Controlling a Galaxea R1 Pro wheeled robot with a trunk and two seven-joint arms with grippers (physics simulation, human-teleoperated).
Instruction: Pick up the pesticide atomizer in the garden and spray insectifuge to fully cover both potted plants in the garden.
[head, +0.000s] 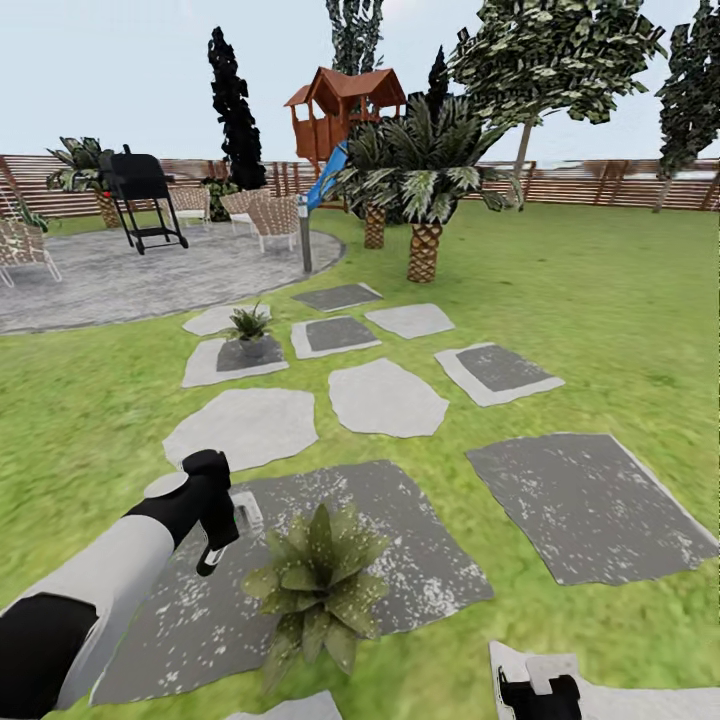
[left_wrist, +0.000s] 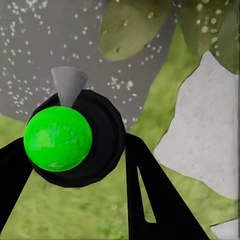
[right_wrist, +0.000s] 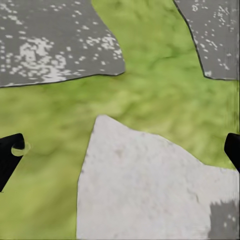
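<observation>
My left gripper (head: 225, 525) is shut on the pesticide atomizer (head: 246, 512), held low just left of the near potted plant (head: 315, 582). The left wrist view has the atomizer (left_wrist: 60, 137) between the black fingers (left_wrist: 150, 195): dark round body, bright green ball, grey nozzle cone aimed at speckled leaves (left_wrist: 127, 30). White droplets dot the plant and the dark stone (head: 420, 560) under it. The second potted plant (head: 248, 322) stands further off on a small stone. At the bottom edge, my right gripper (head: 540, 692) is open over grass and a pale stone (right_wrist: 150, 190).
Grey stepping stones (head: 385, 398) lead across the lawn to a round paved patio (head: 120, 275) with a black grill (head: 142, 195) and chairs. Two palms (head: 425, 215), a playhouse with a slide (head: 340, 110) and a brown slatted fence (head: 620, 185) stand behind.
</observation>
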